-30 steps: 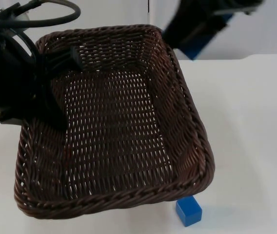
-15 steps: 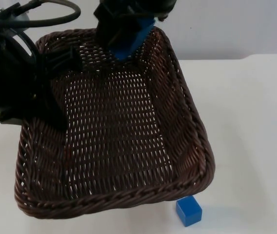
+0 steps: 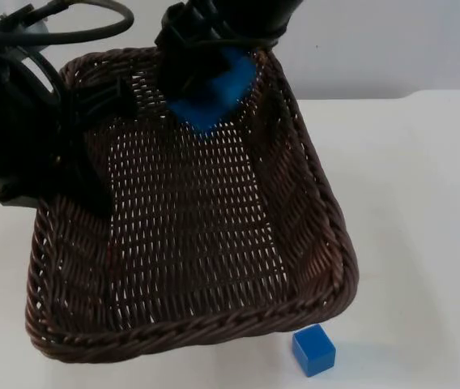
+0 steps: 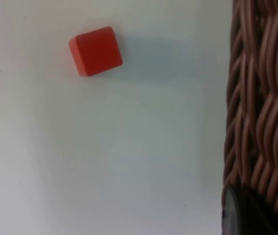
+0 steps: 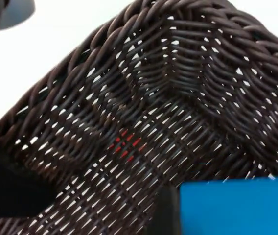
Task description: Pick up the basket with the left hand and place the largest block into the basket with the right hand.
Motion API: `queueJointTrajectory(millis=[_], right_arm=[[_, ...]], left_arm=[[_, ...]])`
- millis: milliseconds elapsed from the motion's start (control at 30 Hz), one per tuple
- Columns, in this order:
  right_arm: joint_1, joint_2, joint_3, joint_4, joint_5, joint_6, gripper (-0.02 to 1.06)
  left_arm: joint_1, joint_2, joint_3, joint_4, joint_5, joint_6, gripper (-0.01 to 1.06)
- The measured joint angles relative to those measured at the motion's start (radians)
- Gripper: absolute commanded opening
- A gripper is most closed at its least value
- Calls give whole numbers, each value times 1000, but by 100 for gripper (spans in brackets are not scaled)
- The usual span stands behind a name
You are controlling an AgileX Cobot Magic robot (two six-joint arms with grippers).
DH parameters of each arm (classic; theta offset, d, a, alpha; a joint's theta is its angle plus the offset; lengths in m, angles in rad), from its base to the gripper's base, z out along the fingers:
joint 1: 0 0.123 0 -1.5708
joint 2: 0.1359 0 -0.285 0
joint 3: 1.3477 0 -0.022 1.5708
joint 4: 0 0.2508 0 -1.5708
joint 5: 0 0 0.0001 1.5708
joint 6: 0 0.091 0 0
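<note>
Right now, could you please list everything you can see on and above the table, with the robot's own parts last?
Wicker basket: one, dark brown, held up above the table by its left rim.
Large block: one, blue, in the right pincer over the basket's far end.
Small blue block: one, blue, on the table just beyond the basket's near right corner.
Red block: one, red, on the table beside the basket's wall in the left wrist view; seen through the weave in the right wrist view.
Table: one, white.
Partition wall: one, grey, behind the table.
Left pincer: one, black, gripping the basket's left rim.
Right pincer: one, black, over the basket's far end, opening to let go of the large block.
</note>
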Motion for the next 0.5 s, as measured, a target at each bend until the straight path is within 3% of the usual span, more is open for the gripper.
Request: queueJointTrajectory(millis=[267, 500], right_arm=[[0, 0, 0, -22, 0, 0, 67], [0, -40, 0, -160, 62, 46, 67]], left_arm=[[0, 0, 2, -2, 4, 0, 0], [0, 0, 2, -2, 4, 0, 0]])
